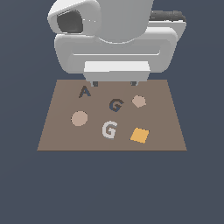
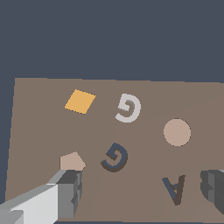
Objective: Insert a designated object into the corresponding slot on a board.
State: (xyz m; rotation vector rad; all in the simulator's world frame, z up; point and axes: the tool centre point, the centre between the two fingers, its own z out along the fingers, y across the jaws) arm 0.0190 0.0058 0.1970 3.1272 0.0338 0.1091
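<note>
The white G block [image 1: 109, 130] lies flat on the brown board [image 1: 168, 127], near its front edge. The dark G-shaped slot [image 1: 115, 105] is just behind it and is empty. My gripper [image 1: 114, 83] hangs above the board's far edge, open and empty, well behind both. In the wrist view the white G [image 2: 128, 107] lies beyond the slot [image 2: 115, 157] on the board [image 2: 39, 131]. The gripper [image 2: 142, 192] has its fingers spread wide, one fingertip [image 2: 70, 192] on each side of the view.
A dark A-shaped cutout [image 1: 85, 92] sits at the back on the exterior view's left. A tan round disc [image 1: 79, 118], a tan pentagon piece [image 1: 138, 101] and an orange square [image 1: 139, 135] lie on the board around the G pieces.
</note>
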